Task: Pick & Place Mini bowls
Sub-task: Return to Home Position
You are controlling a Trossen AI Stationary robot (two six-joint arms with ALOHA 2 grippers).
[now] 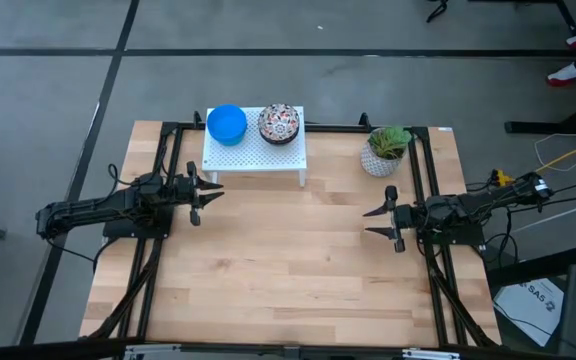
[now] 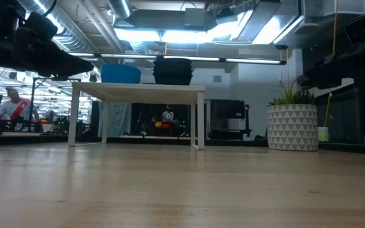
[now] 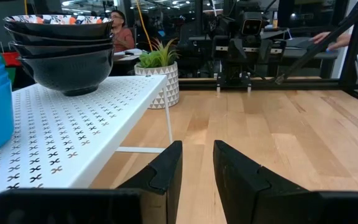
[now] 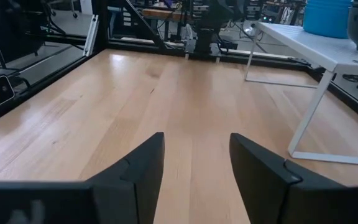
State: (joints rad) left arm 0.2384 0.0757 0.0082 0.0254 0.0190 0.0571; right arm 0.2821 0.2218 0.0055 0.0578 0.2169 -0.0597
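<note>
High view: blue bowls (image 1: 227, 123) and patterned bowls (image 1: 279, 123) sit stacked on the white shelf (image 1: 258, 155), upper centre.
Left gripper (image 1: 206, 203) and right gripper (image 1: 371, 222) hang mid-frame, fingers apart, empty; the bowls look hard, slick and breakable, so pinch the rim.

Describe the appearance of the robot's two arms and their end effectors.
The left arm and right arm are dark, nearly black, slim and jointed. The left end effector and right end effector each have two dark, wedge-shaped fingers. Dark cables trail behind the right arm. I see no markings.
</note>
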